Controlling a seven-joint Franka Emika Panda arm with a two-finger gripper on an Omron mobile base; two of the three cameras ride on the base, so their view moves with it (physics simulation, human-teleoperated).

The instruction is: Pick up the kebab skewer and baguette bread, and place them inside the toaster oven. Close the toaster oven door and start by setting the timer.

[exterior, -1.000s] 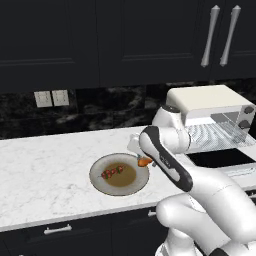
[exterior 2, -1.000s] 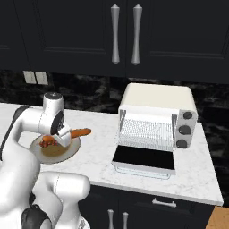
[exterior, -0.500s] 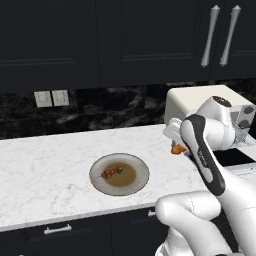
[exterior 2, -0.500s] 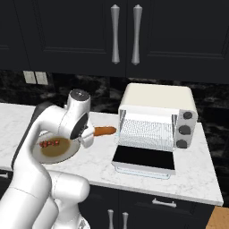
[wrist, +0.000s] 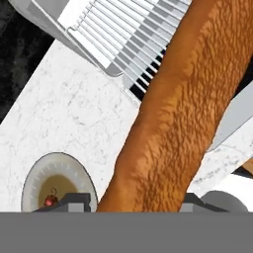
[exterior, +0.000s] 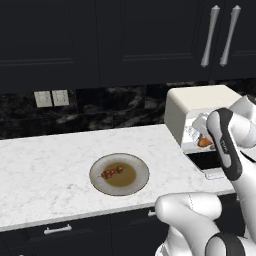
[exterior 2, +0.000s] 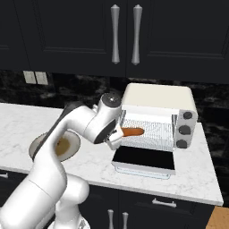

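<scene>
- Pincer (exterior 2: 120,133) is clamped on the near end of the baguette bread (exterior 2: 132,132), and you've got the loaf held level with its far end poking into the mouth of the toaster oven (exterior 2: 156,117), just above the wire rack (wrist: 126,47).
- You're on the first delivery, I'd say: bread in hand, not set down yet. From the hand view the loaf (wrist: 178,108) runs out over the rack's front edge.
- Next move looks like: push it deeper so the whole loaf sits over the rack, lower it, then let go and back straight out.
- Toaster oven door (exterior 2: 144,160) is folded down flat on the counter (exterior: 50,160) right under your wrist, so watch you don't drop onto it on the way out.
- Kebab skewer (exterior: 112,172) is lying on the plate (exterior: 137,170) near the counter's front edge, well apart from the oven. That's your second trip.
- Knobs (exterior 2: 184,129) sit down the oven's right side, clear of the loaf. Door and timer come last.
</scene>
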